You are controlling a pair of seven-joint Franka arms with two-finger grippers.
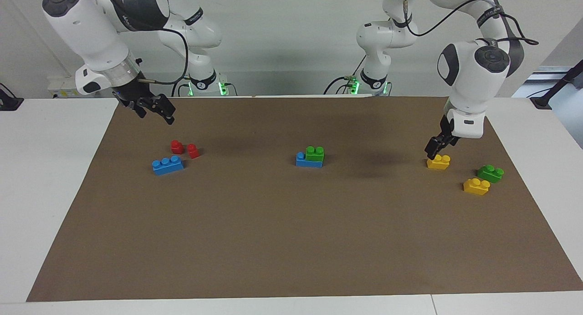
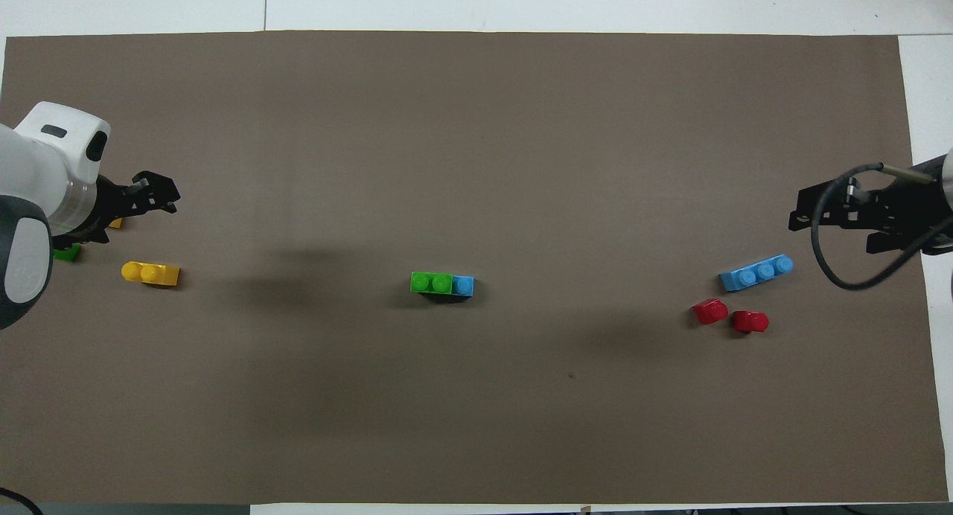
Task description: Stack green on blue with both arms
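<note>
— What is getting lost from sight up above?

— The left arm [image 2: 41, 202] is running off the picture's edge, and its wrist is covering most of the spare green brick [image 2: 67, 252] and nearly all of one yellow brick [image 2: 115, 222]; only slivers are peeking out.

— And the right arm?

— The right gripper [image 2: 834, 206] is showing, but the arm itself is being cut off at the edge.

— Is the stack hiding anything?

— The green brick [image 1: 314, 153] is covering two studs of the blue brick [image 1: 301, 159] under it.

— Are the fingers reading clearly?

— Yes. On both the left gripper [image 1: 436, 146] and the right one, the fingers are looking open.
</note>
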